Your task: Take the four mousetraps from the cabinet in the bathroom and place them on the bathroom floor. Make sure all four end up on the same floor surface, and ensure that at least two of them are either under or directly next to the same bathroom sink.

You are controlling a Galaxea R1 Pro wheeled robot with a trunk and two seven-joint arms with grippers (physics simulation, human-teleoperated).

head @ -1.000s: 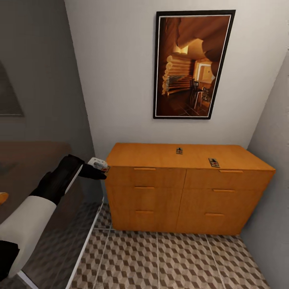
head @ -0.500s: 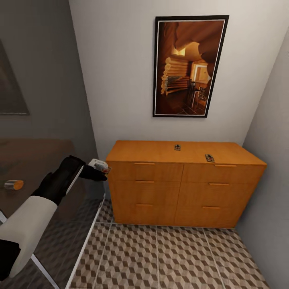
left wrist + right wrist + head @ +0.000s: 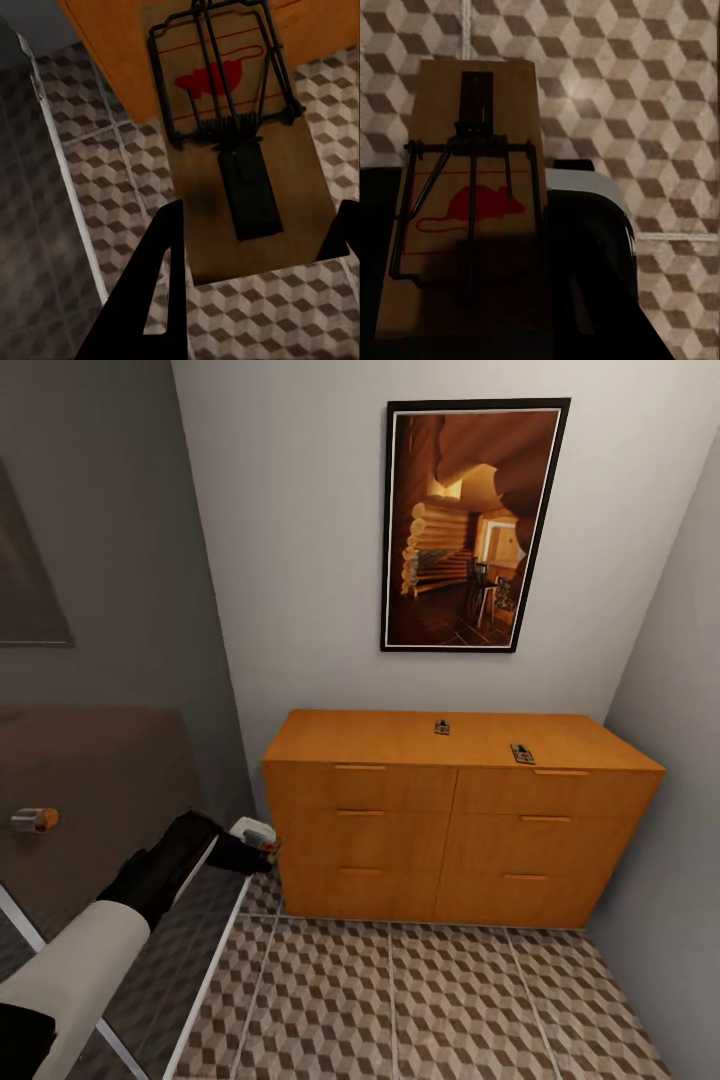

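The orange-brown cabinet (image 3: 455, 820) stands against the back wall, with two mousetraps (image 3: 442, 727) (image 3: 521, 753) lying on its flat top. My left gripper (image 3: 258, 845) hangs low beside the cabinet's left end, above the cube-patterned bathroom floor (image 3: 420, 1000). It is shut on a third mousetrap (image 3: 225, 150), whose near end sits between the black fingers (image 3: 161, 289). In the right wrist view a fourth mousetrap (image 3: 472, 202) hovers close over the tiles (image 3: 660, 90), with my right gripper (image 3: 465, 330) shut on it in deep shadow. The bathroom sink is out of view.
A framed picture (image 3: 470, 525) hangs above the cabinet. A dark glass panel with a white frame (image 3: 205, 970) runs along the left, with a small shiny metal knob on it. A grey wall (image 3: 680, 810) closes the right side.
My left arm has dropped with its mousetrap from the level of the cabinet top to about the middle drawers. The camera shifted slightly a second ago; the cabinet and its traps have not moved.
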